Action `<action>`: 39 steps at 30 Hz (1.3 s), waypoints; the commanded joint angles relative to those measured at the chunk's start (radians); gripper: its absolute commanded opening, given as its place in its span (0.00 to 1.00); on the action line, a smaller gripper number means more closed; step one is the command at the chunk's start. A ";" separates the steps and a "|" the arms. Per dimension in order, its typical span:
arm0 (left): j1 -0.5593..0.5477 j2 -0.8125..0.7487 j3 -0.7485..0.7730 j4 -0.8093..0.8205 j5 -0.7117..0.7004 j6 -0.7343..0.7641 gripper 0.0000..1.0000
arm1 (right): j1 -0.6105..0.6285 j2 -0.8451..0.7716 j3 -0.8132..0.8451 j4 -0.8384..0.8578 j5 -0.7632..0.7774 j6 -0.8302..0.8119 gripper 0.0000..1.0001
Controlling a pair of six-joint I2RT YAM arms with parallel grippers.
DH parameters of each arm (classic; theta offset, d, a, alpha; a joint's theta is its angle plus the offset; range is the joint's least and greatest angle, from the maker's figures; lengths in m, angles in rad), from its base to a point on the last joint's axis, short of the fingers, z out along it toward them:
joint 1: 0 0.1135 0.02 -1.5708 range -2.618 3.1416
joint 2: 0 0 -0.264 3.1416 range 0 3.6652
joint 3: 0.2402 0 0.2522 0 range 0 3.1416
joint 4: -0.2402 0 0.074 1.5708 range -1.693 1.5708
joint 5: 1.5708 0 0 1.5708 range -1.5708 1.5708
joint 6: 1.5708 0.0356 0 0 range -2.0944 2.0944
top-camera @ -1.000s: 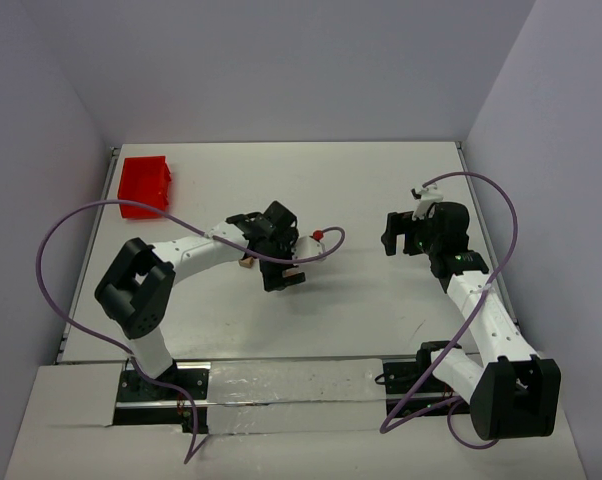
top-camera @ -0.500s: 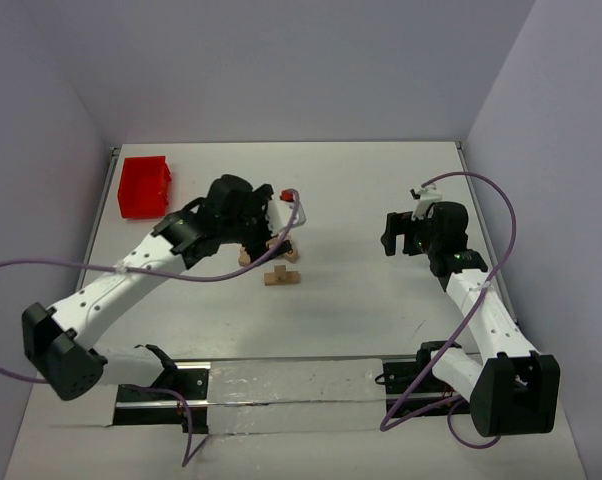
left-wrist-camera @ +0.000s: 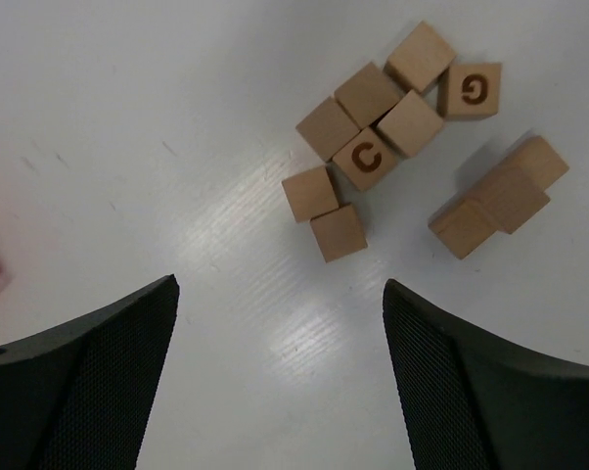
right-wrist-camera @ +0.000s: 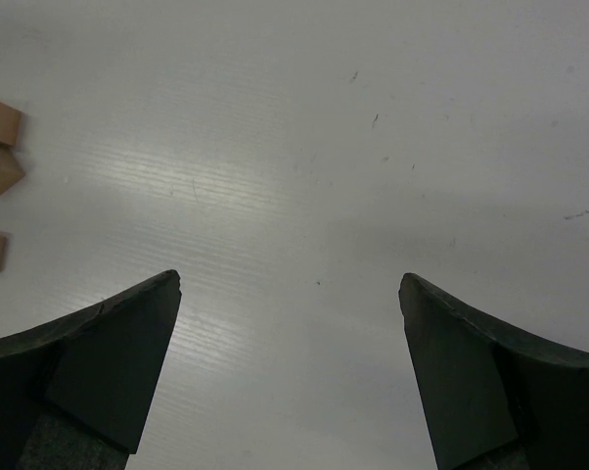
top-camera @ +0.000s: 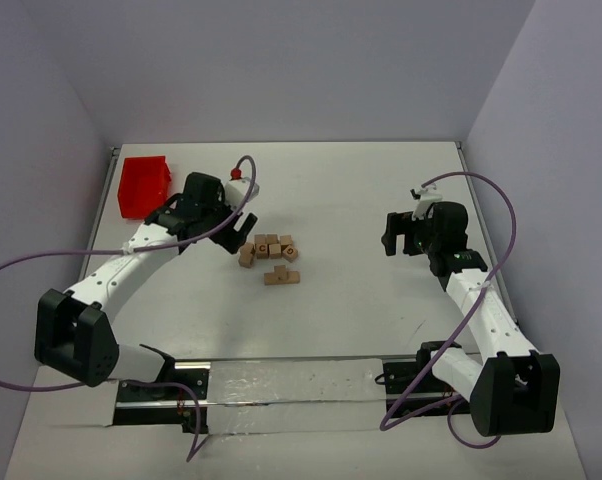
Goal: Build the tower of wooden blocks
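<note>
Your left gripper (left-wrist-camera: 280, 292), apart and empty, faces loose wooden cubes (left-wrist-camera: 368, 159) at one o'clock; centre it over one outer cube. Right gripper (right-wrist-camera: 290, 284) apart too.

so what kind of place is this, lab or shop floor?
Most likely a lab robot test cell: a white table walled in by plain lavender panels, the left arm and right arm bolted at its near edge, with wooden cubes and a red bin as props.

I see the blocks (top-camera: 265, 246) in a bunch on the table (top-camera: 361, 290); the bin (top-camera: 144, 186) sits back left of them.
</note>
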 commanded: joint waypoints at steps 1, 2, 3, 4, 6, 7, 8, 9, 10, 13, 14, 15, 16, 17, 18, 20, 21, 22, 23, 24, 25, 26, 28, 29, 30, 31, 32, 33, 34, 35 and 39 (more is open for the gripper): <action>-0.010 -0.035 -0.071 0.111 -0.137 -0.104 0.90 | -0.005 0.009 0.056 -0.003 0.000 0.001 1.00; -0.010 -0.029 -0.080 0.117 -0.151 -0.109 0.87 | -0.006 0.012 0.056 -0.001 0.002 0.001 1.00; -0.011 -0.018 -0.092 0.128 -0.173 -0.123 0.84 | -0.005 0.013 0.057 0.001 0.004 0.001 1.00; -0.012 -0.010 -0.099 0.133 -0.182 -0.131 0.81 | -0.005 0.015 0.056 0.003 0.004 0.002 1.00; -0.020 0.004 -0.126 0.146 -0.196 -0.146 0.77 | -0.005 0.015 0.057 0.002 0.004 0.001 1.00; -0.031 0.007 -0.134 0.149 -0.197 -0.158 0.75 | -0.005 0.012 0.056 0.002 0.007 0.001 1.00; -0.043 0.012 -0.148 0.157 -0.201 -0.165 0.73 | -0.005 0.012 0.055 0.002 0.008 0.000 1.00; -0.051 0.017 -0.156 0.165 -0.202 -0.173 0.72 | -0.005 0.012 0.054 0.002 0.009 -0.001 1.00; -0.058 0.021 -0.165 0.170 -0.202 -0.182 0.72 | -0.005 0.012 0.054 0.003 0.008 -0.001 1.00; -0.089 0.040 -0.184 0.181 -0.190 -0.209 0.71 | -0.005 0.020 0.057 0.002 0.006 0.001 1.00; -0.093 0.048 -0.185 0.185 -0.187 -0.225 0.71 | -0.006 0.024 0.058 0.002 0.007 0.001 1.00; -0.095 0.060 -0.185 0.187 -0.167 -0.231 0.71 | -0.006 0.024 0.059 0.000 0.007 -0.001 1.00; -0.095 0.065 -0.184 0.187 -0.162 -0.238 0.72 | -0.005 0.023 0.057 0.001 0.007 -0.001 1.00; -0.096 0.076 -0.181 0.189 -0.157 -0.242 0.72 | -0.005 0.023 0.056 0.003 0.008 -0.001 1.00; -0.096 0.086 -0.178 0.189 -0.152 -0.244 0.73 | -0.005 0.024 0.056 0.003 0.009 -0.001 1.00; -0.098 0.100 -0.175 0.189 -0.143 -0.247 0.74 | -0.005 0.025 0.055 0.003 0.009 -0.001 1.00; -0.098 0.105 -0.173 0.189 -0.133 -0.247 0.74 | -0.005 0.029 0.056 0.002 0.009 -0.001 1.00; -0.100 0.118 -0.168 0.189 -0.128 -0.248 0.73 | -0.005 0.030 0.057 0.002 0.010 -0.001 1.00; -0.102 0.129 -0.162 0.189 -0.124 -0.250 0.73 | -0.005 0.031 0.057 0.003 0.010 -0.001 1.00; -0.103 0.137 -0.157 0.189 -0.124 -0.250 0.73 | -0.006 0.031 0.056 0.003 0.010 -0.001 1.00; -0.104 0.147 -0.152 0.190 -0.124 -0.250 0.73 | -0.005 0.031 0.056 0.005 0.011 -0.001 1.00; -0.104 0.160 -0.144 0.194 -0.124 -0.250 0.72 | -0.005 0.032 0.054 0.006 0.014 -0.002 1.00; -0.104 0.173 -0.135 0.200 -0.119 -0.248 0.70 | -0.005 0.035 0.054 0.005 0.015 -0.002 1.00; -0.105 0.182 -0.129 0.201 -0.115 -0.250 0.69 | -0.006 0.036 0.054 0.005 0.016 -0.003 1.00; -0.105 0.190 -0.124 0.203 -0.111 -0.251 0.69 | -0.006 0.037 0.054 0.005 0.017 -0.004 1.00; -0.106 0.195 -0.121 0.204 -0.111 -0.251 0.68 | -0.006 0.037 0.054 0.006 0.018 -0.004 1.00; -0.107 0.199 -0.118 0.205 -0.111 -0.251 0.68 | -0.005 0.038 0.054 0.007 0.019 -0.004 1.00; -0.107 0.203 -0.116 0.207 -0.111 -0.251 0.67 | -0.005 0.038 0.054 0.008 0.020 -0.004 1.00; -0.107 0.204 -0.115 0.209 -0.111 -0.248 0.66 | -0.005 0.038 0.054 0.008 0.021 -0.004 1.00; -0.107 0.207 -0.114 0.212 -0.112 -0.246 0.65 | -0.005 0.039 0.055 0.008 0.021 -0.004 1.00; -0.108 0.225 -0.105 0.218 -0.113 -0.241 0.59 | -0.005 0.043 0.054 0.009 0.021 -0.004 1.00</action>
